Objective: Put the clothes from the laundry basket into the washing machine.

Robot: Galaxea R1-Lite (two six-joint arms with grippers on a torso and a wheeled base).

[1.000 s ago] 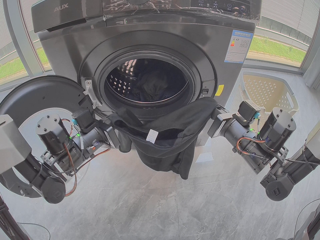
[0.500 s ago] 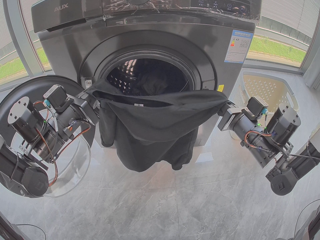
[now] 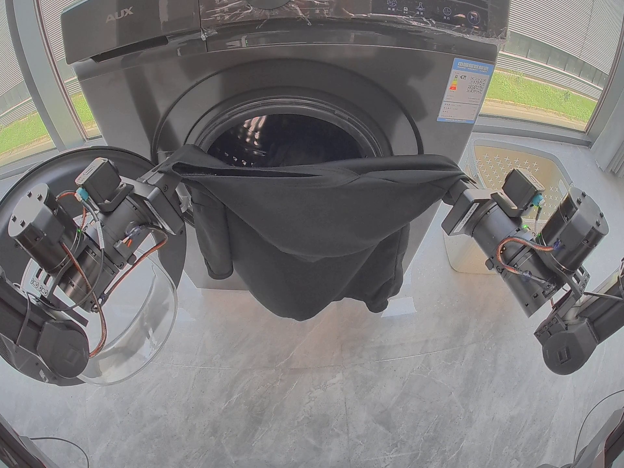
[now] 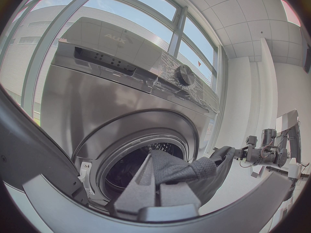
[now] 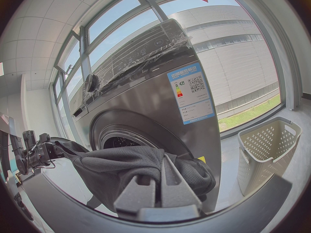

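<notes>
A black garment (image 3: pixel 312 229) hangs stretched between my two grippers in front of the washing machine's (image 3: pixel 292 86) open drum (image 3: pixel 286 141). My left gripper (image 3: pixel 170 175) is shut on its left end, my right gripper (image 3: pixel 456 188) on its right end. The cloth's upper edge crosses the lower half of the opening and its body droops down over the machine's front. In the left wrist view the fingers (image 4: pixel 139 188) pinch the black garment (image 4: pixel 181 169). The right wrist view shows the black garment (image 5: pixel 129 165) clamped between the fingers (image 5: pixel 173 185). Dark clothing lies inside the drum.
The round door (image 3: pixel 78 183) stands swung open at the left, behind my left arm. A cream laundry basket (image 3: pixel 520 177) sits on the floor to the right of the machine, also seen as the laundry basket (image 5: pixel 269 149) in the right wrist view. Grey tiled floor (image 3: pixel 292 385) lies open in front.
Both grippers have risen and moved apart, pulling the black garment from a sagging bundle below the opening into a taut span across the drum's mouth.
</notes>
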